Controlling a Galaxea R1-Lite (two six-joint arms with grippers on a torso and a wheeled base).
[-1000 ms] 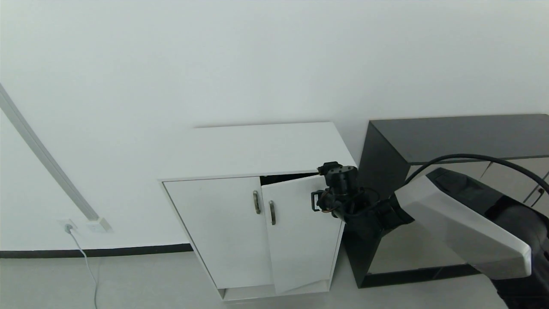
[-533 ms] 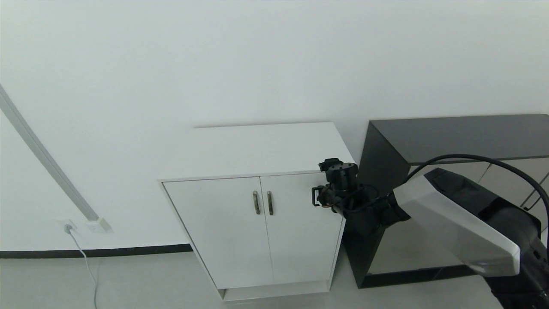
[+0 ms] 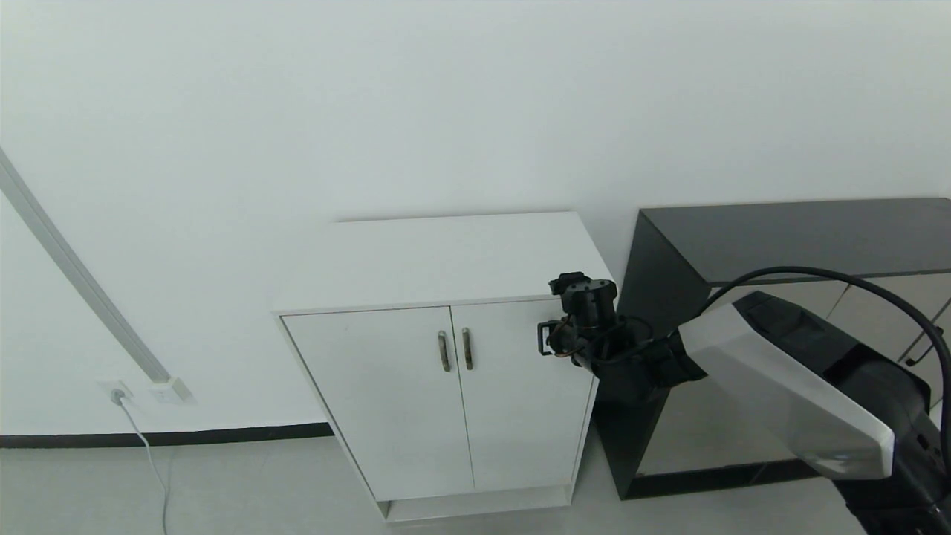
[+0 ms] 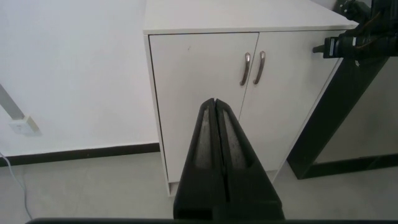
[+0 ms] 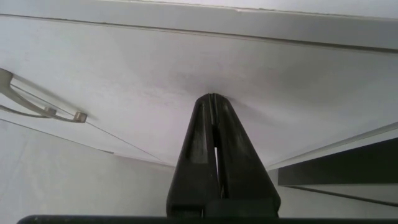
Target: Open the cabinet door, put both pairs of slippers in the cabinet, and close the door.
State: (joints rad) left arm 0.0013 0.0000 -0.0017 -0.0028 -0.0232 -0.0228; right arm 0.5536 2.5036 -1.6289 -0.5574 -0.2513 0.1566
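White cabinet [image 3: 446, 260] stands upright against the wall, front facing the robot. Both doors are flush shut, their handles [image 3: 466, 349] vertical, side by side at the centre seam. Right gripper [image 5: 213, 98], fingers pressed together and holding nothing, touches the right door [image 3: 520, 416] near its upper outer corner. Left gripper [image 4: 214, 102] — likewise closed, empty — hangs well back, pointing at the cabinet front.

Cabinet [image 3: 394, 386] just left of sideboard [image 3: 780, 238], both against the wall [image 3: 446, 111].
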